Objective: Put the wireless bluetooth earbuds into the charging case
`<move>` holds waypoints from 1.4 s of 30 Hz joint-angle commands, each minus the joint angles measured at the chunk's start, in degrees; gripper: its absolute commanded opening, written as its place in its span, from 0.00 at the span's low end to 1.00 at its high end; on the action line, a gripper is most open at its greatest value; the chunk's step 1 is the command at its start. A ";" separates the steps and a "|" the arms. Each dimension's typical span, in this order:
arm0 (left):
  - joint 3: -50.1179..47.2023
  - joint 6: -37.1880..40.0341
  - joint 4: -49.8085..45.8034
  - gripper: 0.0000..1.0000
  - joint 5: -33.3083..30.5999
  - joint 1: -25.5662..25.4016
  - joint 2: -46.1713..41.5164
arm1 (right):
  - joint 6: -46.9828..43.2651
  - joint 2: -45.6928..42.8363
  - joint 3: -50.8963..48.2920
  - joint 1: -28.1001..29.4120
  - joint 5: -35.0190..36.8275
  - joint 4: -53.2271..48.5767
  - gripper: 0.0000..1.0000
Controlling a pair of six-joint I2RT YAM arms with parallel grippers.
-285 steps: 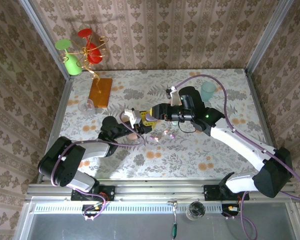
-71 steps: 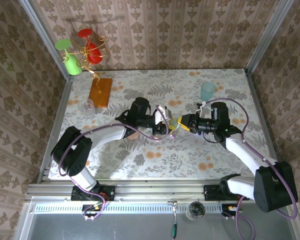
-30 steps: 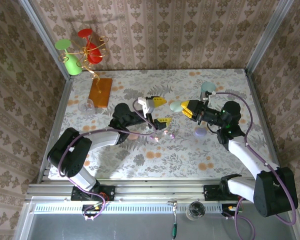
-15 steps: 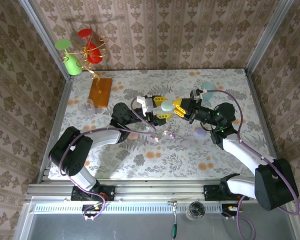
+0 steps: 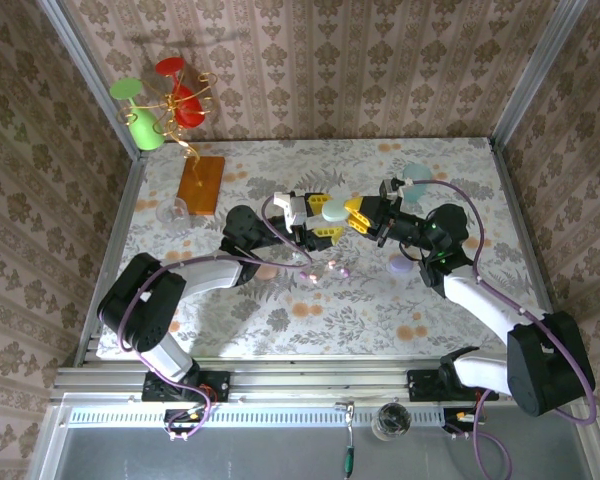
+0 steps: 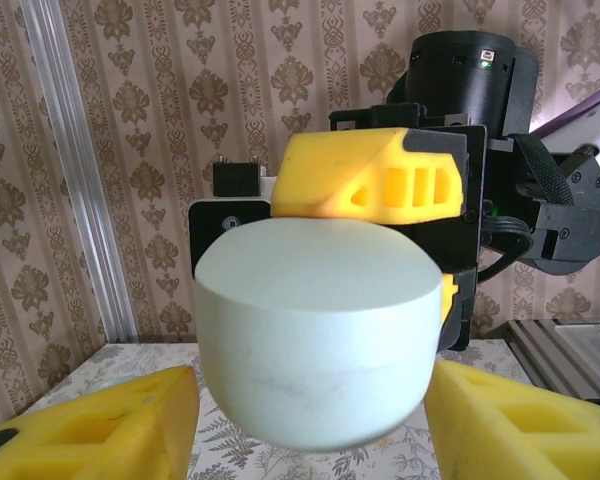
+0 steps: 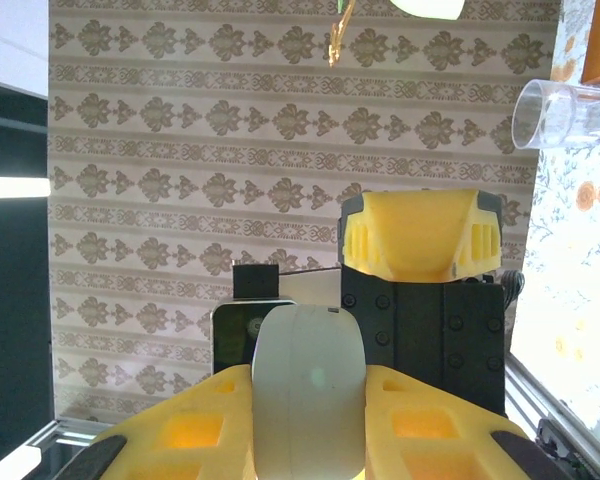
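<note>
A mint charging case (image 5: pixel 335 211) hangs above the table's middle, between both grippers. My right gripper (image 5: pixel 353 213) comes in from the right and is shut on it; the right wrist view has the case (image 7: pixel 308 390) pinched edge-on between the yellow fingers (image 7: pixel 195 430). From the left, my left gripper (image 5: pixel 325 214) holds its fingers (image 6: pixel 110 425) open around the sides of the case (image 6: pixel 315 350), whose lid is shut. Several tiny pastel earbuds (image 5: pixel 332 268) lie on the cloth just below the grippers.
A lilac case (image 5: pixel 400 264) lies right of the earbuds. A pinkish object (image 5: pixel 265 270) sits under the left arm. A teal cup (image 5: pixel 416 175) stands behind the right gripper. At the back left are a clear glass (image 5: pixel 170 212) and a wooden block (image 5: pixel 201 183) with a wire stand.
The right gripper carried the mint case leftwards to the left gripper. The left gripper's fingers are now open around the case. In the last half second hardly anything moved.
</note>
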 commanded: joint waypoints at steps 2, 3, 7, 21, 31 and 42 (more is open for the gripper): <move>1.69 -0.89 2.33 0.62 1.00 -0.38 -1.70 | -1.22 0.62 1.24 0.27 0.56 0.57 0.10; 1.68 -0.90 2.36 0.61 0.98 -0.35 -1.72 | -1.25 0.71 1.24 0.23 0.64 0.58 0.10; 1.77 -0.98 2.33 0.61 1.14 -0.43 -1.82 | -1.50 1.35 1.24 0.24 0.48 0.67 0.10; 1.79 -1.07 2.35 0.50 1.45 -0.42 -1.36 | -3.03 1.95 1.48 0.14 0.58 -1.18 0.09; 1.39 -1.15 2.35 0.41 1.14 -0.35 -1.08 | -3.43 2.25 2.03 0.17 0.54 -2.38 0.09; -0.30 -4.74 2.06 0.37 1.35 0.89 -1.38 | -19.27 -4.98 5.50 -0.82 3.49 -24.38 0.56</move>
